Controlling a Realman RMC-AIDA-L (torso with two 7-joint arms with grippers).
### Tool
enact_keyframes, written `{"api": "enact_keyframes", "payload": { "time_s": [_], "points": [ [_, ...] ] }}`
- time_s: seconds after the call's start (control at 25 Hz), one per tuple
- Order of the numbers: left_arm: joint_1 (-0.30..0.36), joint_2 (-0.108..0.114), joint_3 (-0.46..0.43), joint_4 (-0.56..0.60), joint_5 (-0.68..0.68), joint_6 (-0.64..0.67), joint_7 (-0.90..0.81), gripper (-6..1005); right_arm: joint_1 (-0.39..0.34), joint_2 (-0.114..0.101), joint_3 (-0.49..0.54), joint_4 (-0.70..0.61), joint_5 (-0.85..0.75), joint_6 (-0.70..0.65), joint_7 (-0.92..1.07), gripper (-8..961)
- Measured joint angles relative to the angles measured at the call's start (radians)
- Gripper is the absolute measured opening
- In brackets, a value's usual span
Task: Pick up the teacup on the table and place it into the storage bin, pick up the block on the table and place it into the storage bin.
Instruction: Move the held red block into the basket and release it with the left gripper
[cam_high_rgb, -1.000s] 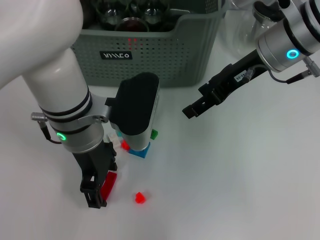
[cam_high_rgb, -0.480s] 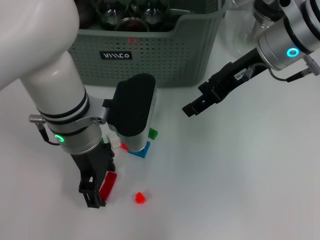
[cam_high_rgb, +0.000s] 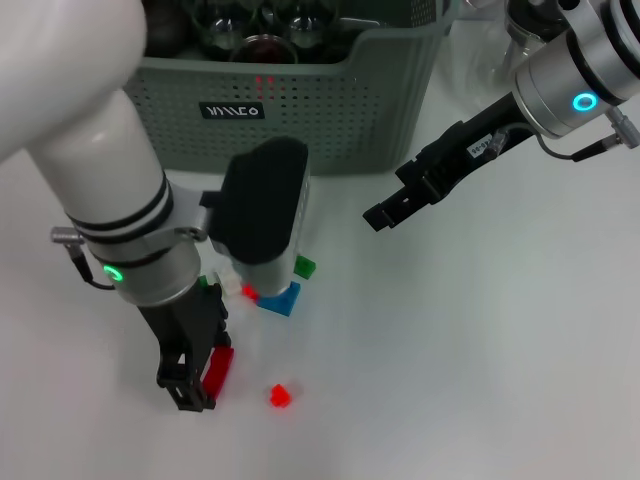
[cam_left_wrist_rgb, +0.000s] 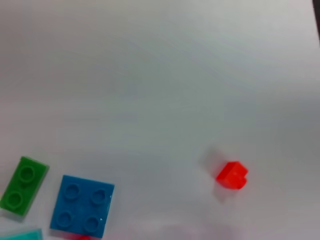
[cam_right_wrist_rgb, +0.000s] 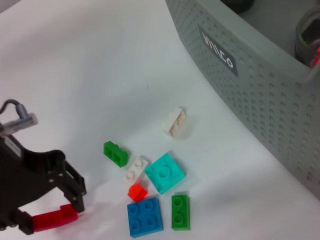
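A long red block lies between the fingers of my left gripper, low over the table near the front left. The right wrist view shows the same red block with the left gripper closing on its two ends. Behind it stands the grey-green storage bin, also seen from the side as a perforated storage bin. My right gripper hangs in the air to the right of the bin's front corner. No teacup shows on the table.
Loose blocks lie beside my left arm: a blue block, a green block and a small red block. A teal block and a white block lie nearby. Dark glassware sits in the bin. A clear jug stands back right.
My left arm has shifted slightly to the left with the long red block still between its gripper fingers. The right arm has barely moved.
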Motion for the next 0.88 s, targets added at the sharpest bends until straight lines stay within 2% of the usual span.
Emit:
{"api": "enact_keyframes", "payload": {
  "time_s": [0.12, 0.2, 0.32, 0.48, 0.56, 0.6, 0.64, 0.72, 0.76, 0.8, 0.84, 0.88],
  "points": [
    [-0.001, -0.001, -0.07, 0.04, -0.033, 0.049, -0.026, 662, -0.001, 0.0, 0.0, -0.002, 0.0, 0.0, 0.0, 947],
    [-0.002, 0.001, -0.16, 0.08, -0.08, 0.082, -0.046, 661, -0.001, -0.001, 0.0, -0.003, -0.001, 0.0, -0.001, 947],
    [0.001, 0.002, -0.353, 0.128, -0.175, 0.129, -0.061, 659, 0.0, -0.004, 0.0, -0.004, -0.002, -0.001, -0.007, 947],
    [-0.007, 0.008, -0.664, 0.157, -0.357, 0.185, -0.103, 657, 0.004, -0.008, 0.0, -0.004, -0.002, -0.005, -0.011, 947],
    [-0.019, 0.014, -0.779, 0.177, -0.417, 0.191, -0.138, 656, 0.005, -0.008, -0.001, -0.004, -0.003, -0.007, -0.012, 947],
    [-0.019, 0.014, -0.779, 0.177, -0.417, 0.191, -0.138, 656, 0.006, -0.008, -0.002, -0.004, -0.004, -0.008, -0.012, 947],
    [-0.045, 0.033, -0.883, 0.193, -0.471, 0.155, -0.201, 655, 0.006, -0.008, -0.003, -0.004, -0.004, -0.01, -0.012, 947],
    [-0.062, 0.051, -0.906, 0.188, -0.479, 0.104, -0.242, 654, 0.007, -0.008, -0.005, -0.004, -0.004, -0.012, -0.012, 947],
    [-0.078, 0.07, -0.906, 0.171, -0.474, 0.043, -0.277, 654, 0.007, -0.008, -0.006, -0.004, -0.004, -0.014, -0.012, 947],
    [-0.104, 0.102, -0.887, 0.125, -0.454, -0.074, -0.336, 654, 0.007, -0.007, -0.008, -0.004, -0.004, -0.016, -0.013, 947],
    [-0.104, 0.102, -0.887, 0.125, -0.454, -0.074, -0.336, 654, 0.007, -0.007, -0.008, -0.004, -0.004, -0.018, -0.015, 947],
    [-0.119, 0.116, -0.875, 0.098, -0.441, -0.125, -0.355, 653, 0.008, -0.006, -0.009, -0.003, -0.004, -0.02, -0.018, 947]
  ]
}}
